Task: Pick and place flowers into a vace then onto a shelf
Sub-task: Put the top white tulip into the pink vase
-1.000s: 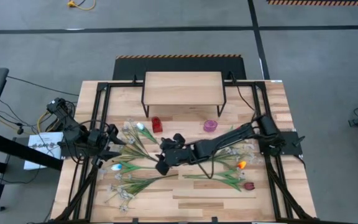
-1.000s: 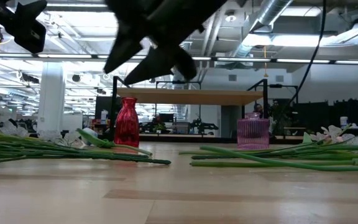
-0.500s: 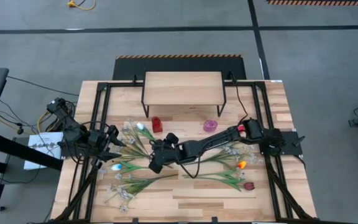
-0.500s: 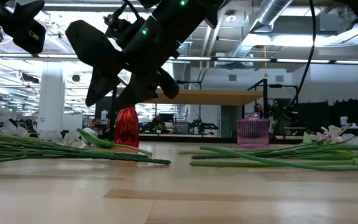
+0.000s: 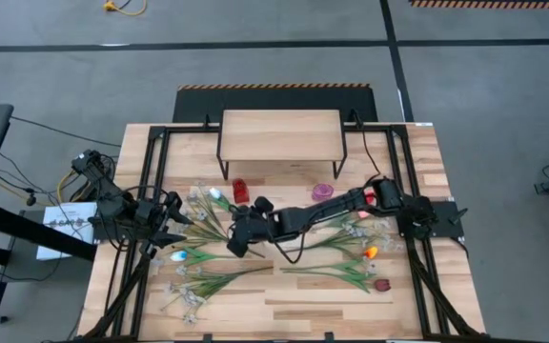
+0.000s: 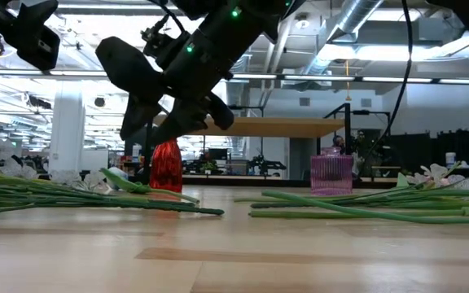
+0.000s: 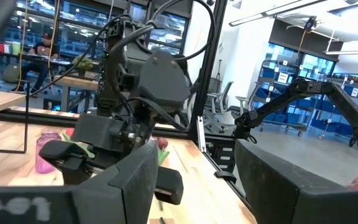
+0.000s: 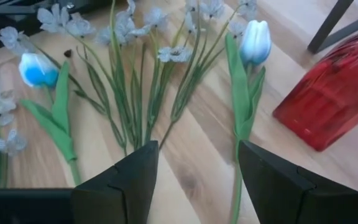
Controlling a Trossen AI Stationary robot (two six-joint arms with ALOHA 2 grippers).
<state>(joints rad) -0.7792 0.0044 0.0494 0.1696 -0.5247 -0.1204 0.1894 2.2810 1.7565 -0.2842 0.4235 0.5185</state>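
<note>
A wooden table (image 5: 284, 300) holds a shelf (image 5: 280, 133) at the back, scattered flowers (image 5: 208, 224), and a red vase (image 5: 240, 191). The right gripper (image 5: 237, 243), fingers apart and empty, hovers over stems beside the vase; it should lower squarely onto one stem. The left gripper (image 5: 172, 229) waits, open.

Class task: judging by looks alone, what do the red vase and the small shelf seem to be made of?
Red ribbed vase: probably glass or clear plastic, since it looks translucent and glossy, with light showing through its ridges. Low rectangular shelf: a pale, matt wood board with faint grain, on thin dark legs that are likely metal.
</note>
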